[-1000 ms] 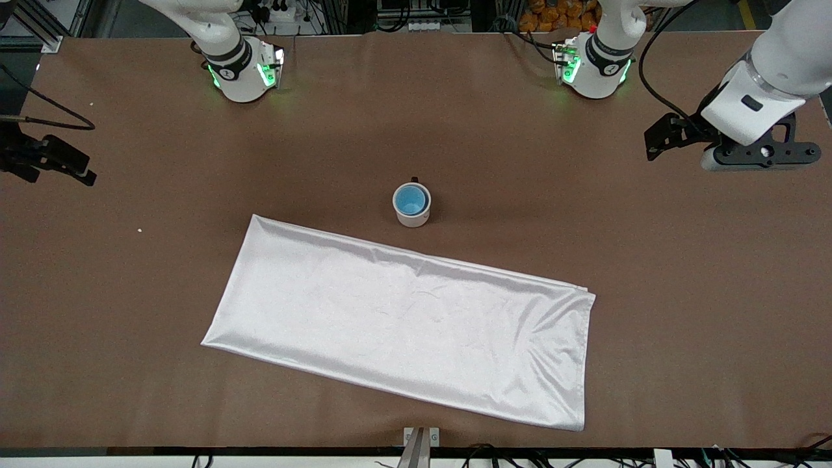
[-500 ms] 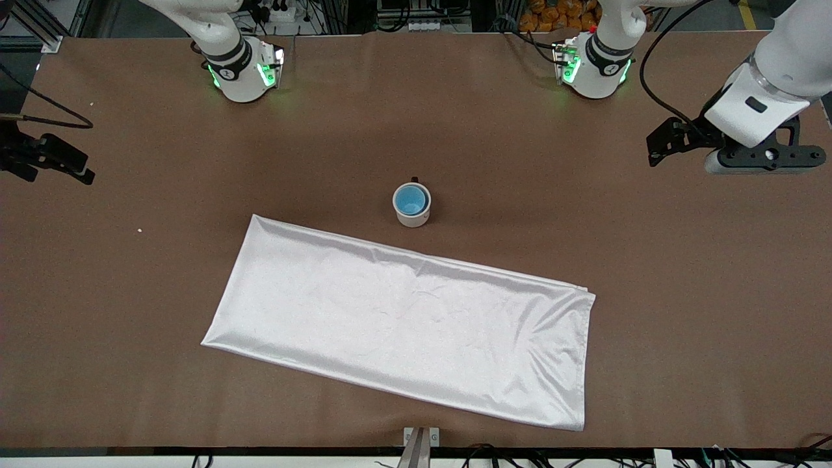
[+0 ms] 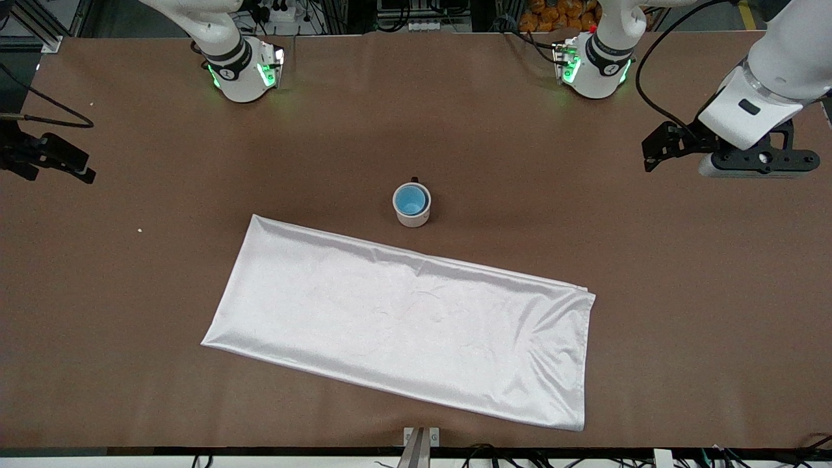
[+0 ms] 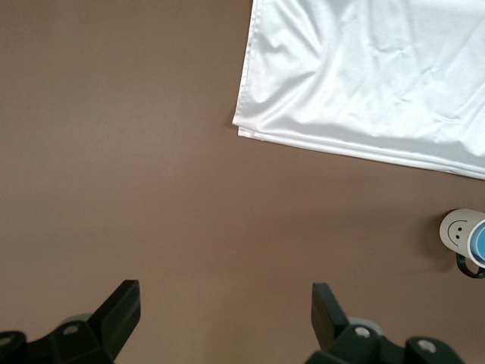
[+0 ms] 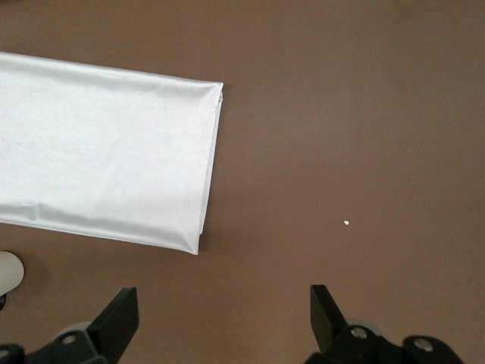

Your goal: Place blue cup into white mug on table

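With the cup (image 3: 411,199) already seated in the mug (image 3: 412,218), I judge the placing done. Both my grippers, left (image 4: 226,317) and right (image 5: 224,315), hang released over bare table (image 3: 650,260), the mug's handle at twelve o'clock; parking is all that's left.

The left pincer (image 4: 225,318) hung wide apart and empty over the table (image 3: 650,273) at the left arm's end. The right pincer (image 5: 223,317) waited likewise over the right arm's end, fingers (image 5: 120,318) spread.
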Available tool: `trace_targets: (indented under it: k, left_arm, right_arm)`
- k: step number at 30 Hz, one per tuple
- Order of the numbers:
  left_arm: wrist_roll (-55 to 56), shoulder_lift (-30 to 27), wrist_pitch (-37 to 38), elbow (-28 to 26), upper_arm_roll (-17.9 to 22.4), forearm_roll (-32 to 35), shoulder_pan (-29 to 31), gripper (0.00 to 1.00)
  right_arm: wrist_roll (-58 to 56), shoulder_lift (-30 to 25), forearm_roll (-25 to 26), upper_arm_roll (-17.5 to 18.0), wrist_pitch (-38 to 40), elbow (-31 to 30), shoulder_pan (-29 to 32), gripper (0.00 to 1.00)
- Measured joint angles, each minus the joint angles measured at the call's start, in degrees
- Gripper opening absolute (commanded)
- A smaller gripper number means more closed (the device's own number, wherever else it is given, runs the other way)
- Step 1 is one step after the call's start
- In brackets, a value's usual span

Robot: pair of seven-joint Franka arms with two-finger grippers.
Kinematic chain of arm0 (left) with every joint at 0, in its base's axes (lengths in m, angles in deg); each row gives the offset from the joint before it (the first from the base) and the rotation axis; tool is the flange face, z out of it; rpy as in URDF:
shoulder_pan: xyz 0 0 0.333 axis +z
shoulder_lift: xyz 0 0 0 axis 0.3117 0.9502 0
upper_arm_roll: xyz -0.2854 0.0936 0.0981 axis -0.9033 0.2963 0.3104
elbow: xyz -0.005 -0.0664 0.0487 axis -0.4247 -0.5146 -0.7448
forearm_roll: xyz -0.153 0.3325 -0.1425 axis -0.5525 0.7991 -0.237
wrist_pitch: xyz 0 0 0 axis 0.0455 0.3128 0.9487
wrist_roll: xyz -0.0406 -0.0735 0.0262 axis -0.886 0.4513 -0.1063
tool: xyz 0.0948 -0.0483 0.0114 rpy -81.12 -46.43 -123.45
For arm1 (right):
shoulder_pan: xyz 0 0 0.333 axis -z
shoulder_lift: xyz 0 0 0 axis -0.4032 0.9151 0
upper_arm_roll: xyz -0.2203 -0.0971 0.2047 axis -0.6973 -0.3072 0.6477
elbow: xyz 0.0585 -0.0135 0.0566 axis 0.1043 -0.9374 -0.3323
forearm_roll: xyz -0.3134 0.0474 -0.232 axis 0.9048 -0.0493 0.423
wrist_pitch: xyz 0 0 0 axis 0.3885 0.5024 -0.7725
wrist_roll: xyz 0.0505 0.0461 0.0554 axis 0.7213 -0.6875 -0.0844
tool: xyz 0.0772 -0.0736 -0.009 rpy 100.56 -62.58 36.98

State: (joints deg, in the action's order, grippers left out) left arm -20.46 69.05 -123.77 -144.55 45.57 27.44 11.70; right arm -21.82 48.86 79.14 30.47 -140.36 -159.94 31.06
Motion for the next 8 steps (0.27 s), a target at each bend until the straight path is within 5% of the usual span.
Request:
trace_targets:
  k: [8]
  left_arm:
    - [-0.47,0.06,-0.46,-0.07,0.00,0.00,0.00,1.00]
  right_arm:
    - [0.00,0.00,0.00,0.00,0.41,0.00,0.00,1.00]
